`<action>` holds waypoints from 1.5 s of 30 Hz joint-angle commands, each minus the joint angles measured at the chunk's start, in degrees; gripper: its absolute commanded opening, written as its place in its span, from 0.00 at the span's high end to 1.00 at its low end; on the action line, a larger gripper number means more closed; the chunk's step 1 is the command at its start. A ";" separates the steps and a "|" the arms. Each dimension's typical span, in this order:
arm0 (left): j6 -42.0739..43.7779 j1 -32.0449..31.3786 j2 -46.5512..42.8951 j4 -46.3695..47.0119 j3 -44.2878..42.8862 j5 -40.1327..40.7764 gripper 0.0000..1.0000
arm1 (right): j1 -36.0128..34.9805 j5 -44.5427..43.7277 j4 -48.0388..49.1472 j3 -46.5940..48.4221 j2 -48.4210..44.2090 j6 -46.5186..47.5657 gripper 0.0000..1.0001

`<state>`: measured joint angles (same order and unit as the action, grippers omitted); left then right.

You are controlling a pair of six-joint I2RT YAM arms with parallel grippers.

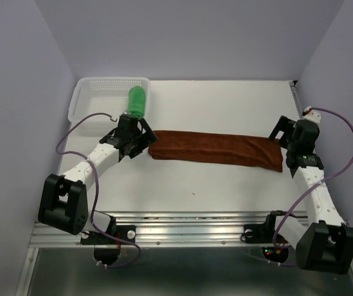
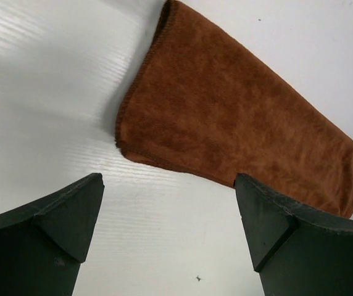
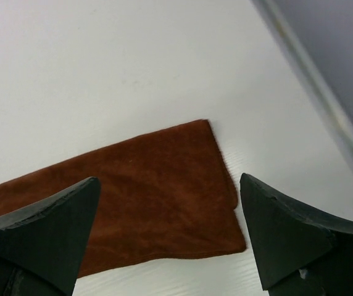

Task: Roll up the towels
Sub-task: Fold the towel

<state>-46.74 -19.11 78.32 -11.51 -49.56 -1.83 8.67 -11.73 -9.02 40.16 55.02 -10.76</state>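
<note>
Rust-brown towel; bright green towel (basket white, perforated); table white.

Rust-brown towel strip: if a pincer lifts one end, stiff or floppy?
The long rust-brown cloth towel lies flat and limp along the white table, so it is probably floppy: a lifted end would likely sag and drag the rest. Its fuzzy pile suggests it won't slip easily. Pushed, it would likely bunch, not slide.
</note>
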 commanded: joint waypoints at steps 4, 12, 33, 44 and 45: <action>3.85 -4.70 6.12 2.54 -9.22 -1.78 0.01 | 0.39 11.28 -7.77 7.03 14.29 -11.91 0.00; 5.26 -7.25 15.36 4.65 -12.05 -3.27 0.01 | 0.91 12.52 -7.16 8.61 26.35 -12.01 0.00; 7.72 -4.70 13.80 7.20 -3.79 -7.75 0.01 | 10.76 18.68 1.63 9.77 27.61 -2.68 0.00; 6.93 -2.52 8.16 -2.29 -6.96 3.82 0.01 | 11.28 6.55 -5.66 9.05 32.42 -5.06 0.00; 6.67 -1.72 8.25 -2.55 -6.52 4.28 0.01 | 11.28 6.37 -5.66 9.23 33.91 -4.62 0.04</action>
<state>-40.36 -23.35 86.98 -8.80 -55.44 -4.14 19.53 -1.34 -12.51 49.15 85.67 -16.03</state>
